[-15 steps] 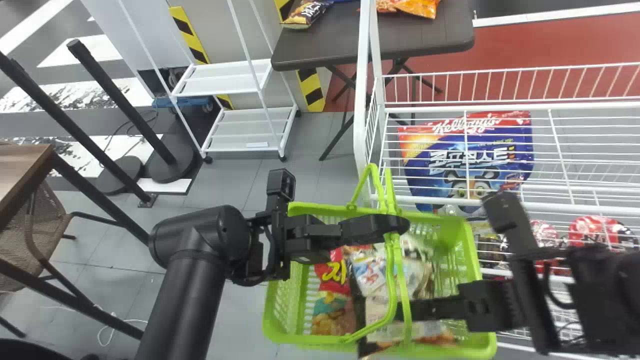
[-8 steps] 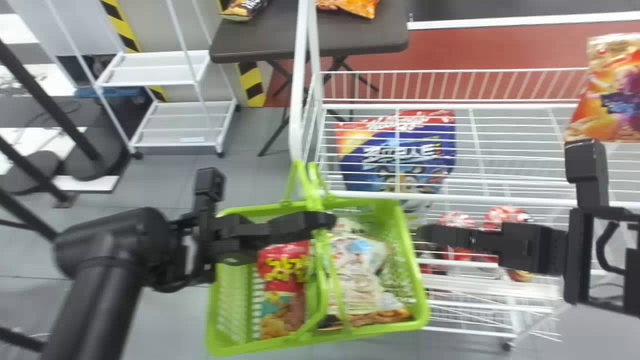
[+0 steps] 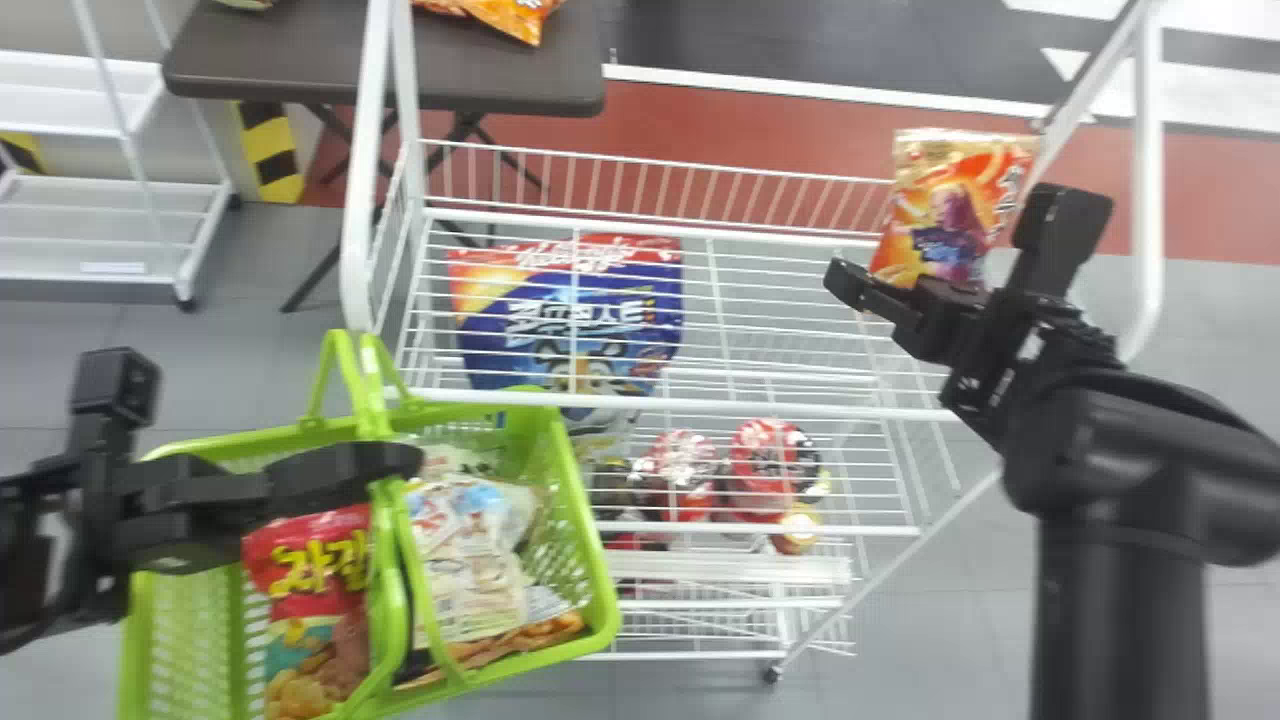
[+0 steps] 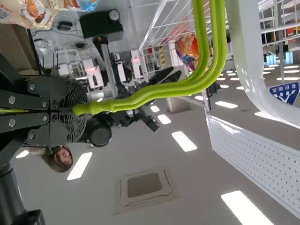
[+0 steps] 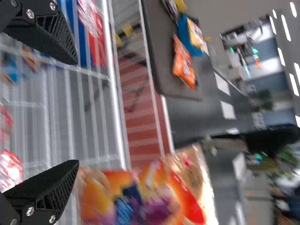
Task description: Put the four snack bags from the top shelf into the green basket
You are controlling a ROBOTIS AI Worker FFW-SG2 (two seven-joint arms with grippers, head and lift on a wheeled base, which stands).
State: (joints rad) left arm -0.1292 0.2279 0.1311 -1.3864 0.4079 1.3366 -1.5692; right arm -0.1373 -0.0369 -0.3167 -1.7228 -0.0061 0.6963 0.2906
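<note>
My left gripper is at the green basket's handle; in the left wrist view, my left gripper is shut on the handle. The green basket hangs beside the rack and holds a red snack bag and pale bags. An orange-red snack bag stands at the right end of the top shelf. My right gripper is close in front of that bag. In the right wrist view, my right gripper is open, the bag beside its fingers, outside the gap.
A large blue bag shows through the wires of the top shelf, with red packages lower down. White rack posts rise at both ends. Behind stands a dark table with an orange bag; a white cart is at the left.
The head view has swung right, bringing the whole orange-red bag into sight. My right gripper has moved from over the basket to the shelf's right end. The left one still holds the handle.
</note>
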